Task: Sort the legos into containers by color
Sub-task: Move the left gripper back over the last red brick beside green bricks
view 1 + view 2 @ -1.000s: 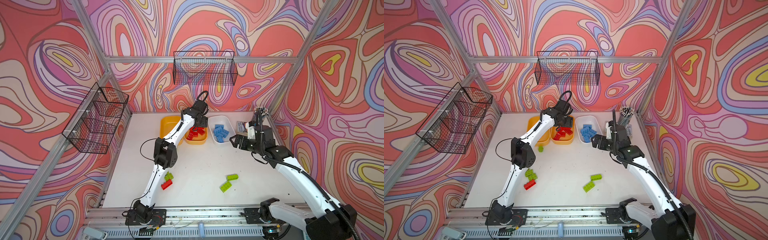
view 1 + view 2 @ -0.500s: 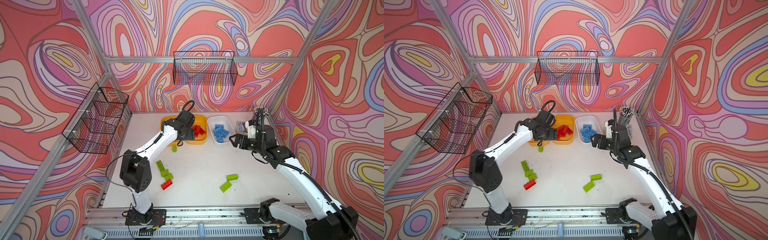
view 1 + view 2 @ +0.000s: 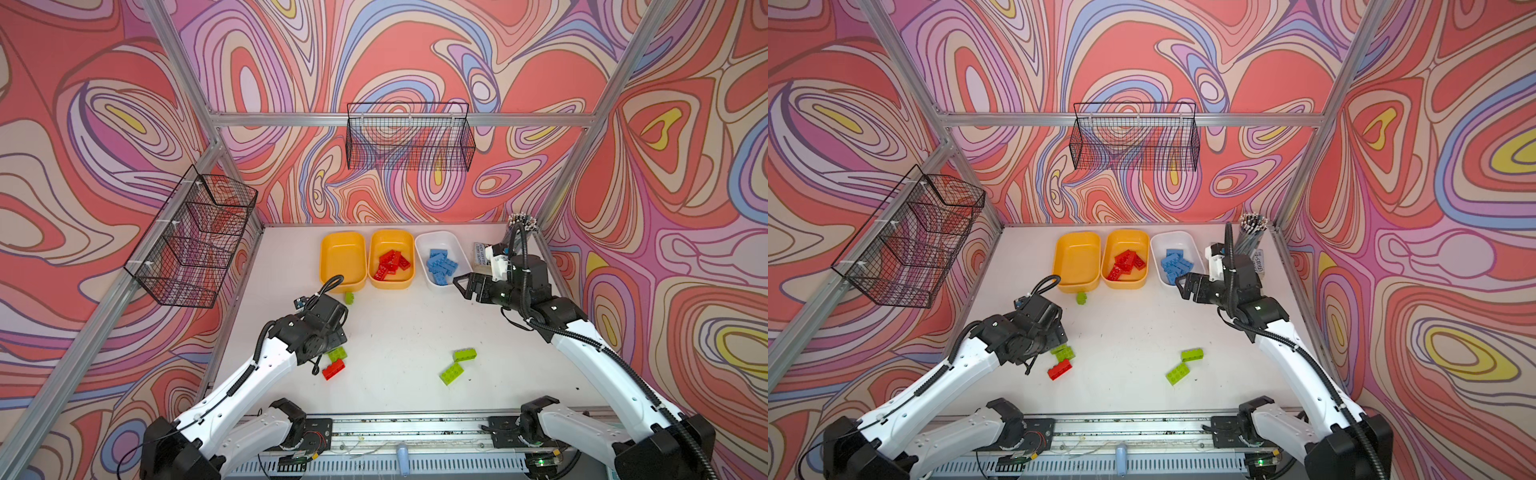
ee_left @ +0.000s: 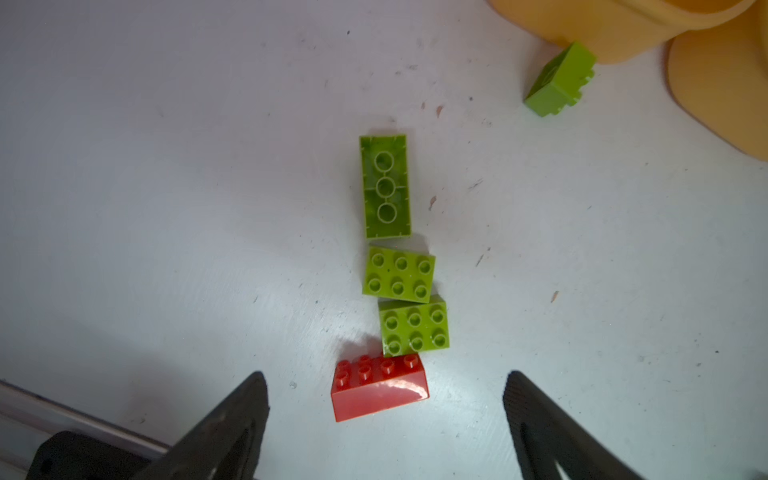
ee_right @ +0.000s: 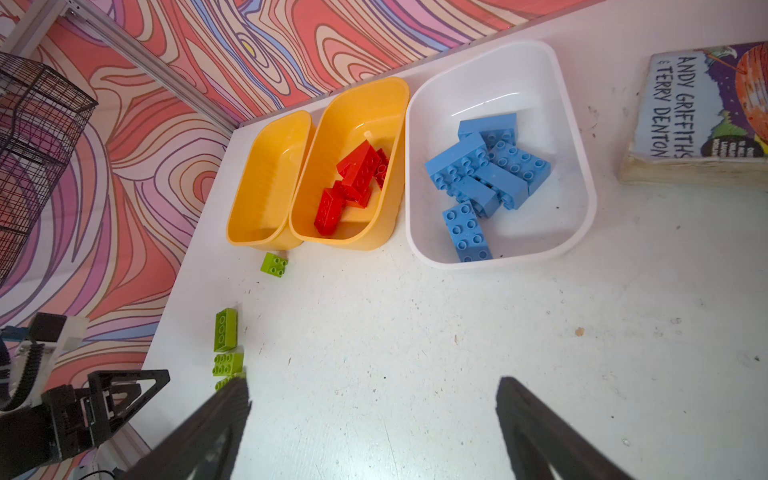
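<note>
Bricks in lime green (image 4: 399,274) lie in a studded row on the scuffed white worktop (image 4: 166,166). A glossy red brick (image 4: 379,388) touches the row's end, framed by the spread, empty left gripper (image 4: 385,376). The right gripper (image 5: 372,380), also released, hangs over bare worktop near the white tub (image 5: 552,224) of blue bricks (image 5: 490,174); a worn book (image 5: 706,112) lies beside it. Red bricks (image 3: 390,264) lie in one yellow tub (image 3: 392,241); two green bricks (image 3: 453,372) sit well apart.

Walls (image 3: 415,50): swirling red, pink, lilac and blue patterns box you in on three sides.
Frame (image 3: 291,119): bare aluminium bars edge your corners.
Wire baskets: your back basket (image 3: 409,137) and left-side basket (image 3: 195,237) are black mesh, hung high.
Desk (image 3: 407,332): white, scuffed, speckled with dirt.
Light: even, with a soft glare.
</note>
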`<action>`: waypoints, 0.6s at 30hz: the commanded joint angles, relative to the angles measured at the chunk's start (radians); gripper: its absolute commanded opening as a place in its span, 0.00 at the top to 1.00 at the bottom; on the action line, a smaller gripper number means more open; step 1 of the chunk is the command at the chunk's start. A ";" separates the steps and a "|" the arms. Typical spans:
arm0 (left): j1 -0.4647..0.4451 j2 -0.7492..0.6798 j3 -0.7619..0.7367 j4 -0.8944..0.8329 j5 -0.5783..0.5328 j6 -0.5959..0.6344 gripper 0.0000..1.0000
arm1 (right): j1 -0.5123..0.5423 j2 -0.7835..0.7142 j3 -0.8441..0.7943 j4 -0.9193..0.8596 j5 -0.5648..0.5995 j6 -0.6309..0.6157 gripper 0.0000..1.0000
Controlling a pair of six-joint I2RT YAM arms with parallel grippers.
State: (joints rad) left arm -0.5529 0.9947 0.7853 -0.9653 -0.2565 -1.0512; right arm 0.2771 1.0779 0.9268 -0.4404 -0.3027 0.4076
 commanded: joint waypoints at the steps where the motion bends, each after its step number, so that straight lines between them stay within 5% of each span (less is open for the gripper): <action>1: -0.027 -0.036 -0.058 -0.051 0.020 -0.150 0.08 | 0.005 -0.025 -0.013 0.014 -0.013 -0.020 0.02; 18: -0.139 0.061 -0.220 0.165 0.115 -0.272 0.08 | 0.005 -0.023 -0.025 -0.004 0.016 -0.027 0.02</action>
State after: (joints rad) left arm -0.6876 1.0451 0.5873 -0.8371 -0.1486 -1.2781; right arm 0.2771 1.0618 0.9154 -0.4416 -0.3000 0.3977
